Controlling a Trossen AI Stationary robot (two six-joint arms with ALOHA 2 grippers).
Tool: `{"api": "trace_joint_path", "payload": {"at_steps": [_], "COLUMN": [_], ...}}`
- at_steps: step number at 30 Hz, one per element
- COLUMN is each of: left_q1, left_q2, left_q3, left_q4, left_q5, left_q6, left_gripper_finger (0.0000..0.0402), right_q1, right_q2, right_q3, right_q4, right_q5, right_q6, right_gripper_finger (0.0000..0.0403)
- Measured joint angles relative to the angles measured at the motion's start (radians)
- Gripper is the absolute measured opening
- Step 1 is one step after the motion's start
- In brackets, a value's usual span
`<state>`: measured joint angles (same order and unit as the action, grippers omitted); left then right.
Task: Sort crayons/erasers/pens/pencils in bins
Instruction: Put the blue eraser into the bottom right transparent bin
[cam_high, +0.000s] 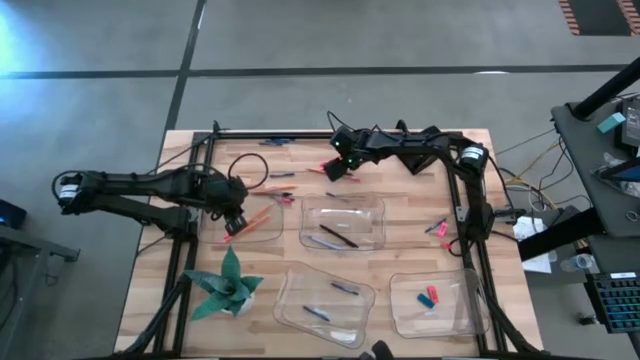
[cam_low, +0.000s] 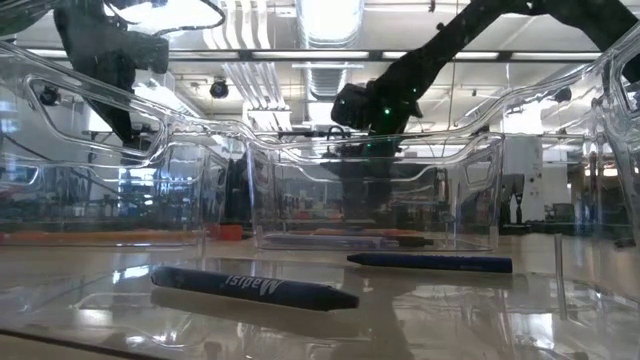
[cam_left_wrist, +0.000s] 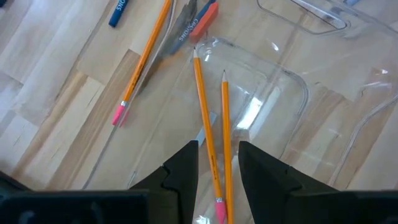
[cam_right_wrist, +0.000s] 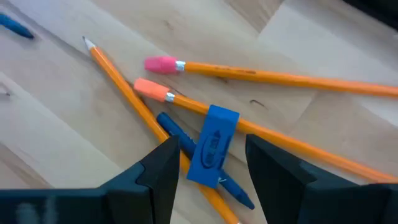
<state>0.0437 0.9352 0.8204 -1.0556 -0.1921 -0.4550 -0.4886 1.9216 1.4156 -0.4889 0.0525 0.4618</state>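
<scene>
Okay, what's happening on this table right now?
A two-arm robot is sorting stationery into four clear plastic bins. The left tool hangs open over the left rear bin, two thin orange pencils showing between its fingers. The right tool hangs open over a small blue block eraser lying on loose pencils at the table's far edge.

Lab or workshop: concrete floor (cam_high: 300, 40), exposed ceiling ducts (cam_low: 330, 20), cabled equipment bench (cam_high: 600, 130).
</scene>
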Motion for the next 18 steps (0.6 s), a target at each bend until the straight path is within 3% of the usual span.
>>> {"api": "trace_joint_path", "payload": {"at_steps": [13, 18], "left_q1": [0.000, 0.000], "left_q2": [0.003, 0.002], "left_q3": [-0.027, -0.027], "left_q4": [0.001, 0.001], "left_q5": [-0.006, -0.008], "left_q6": [0.020, 0.020], "left_gripper_finger": [0.0101, 0.0101], "right_q1": [0.004, 0.005], "right_q2": [0.069, 0.071], "right_q3": [-0.002, -0.003], "right_q4": [0.000, -0.002], "right_q5": [0.002, 0.026], "right_q6": [-0.007, -0.031], "right_gripper_finger": [0.0175, 0.0146]}}
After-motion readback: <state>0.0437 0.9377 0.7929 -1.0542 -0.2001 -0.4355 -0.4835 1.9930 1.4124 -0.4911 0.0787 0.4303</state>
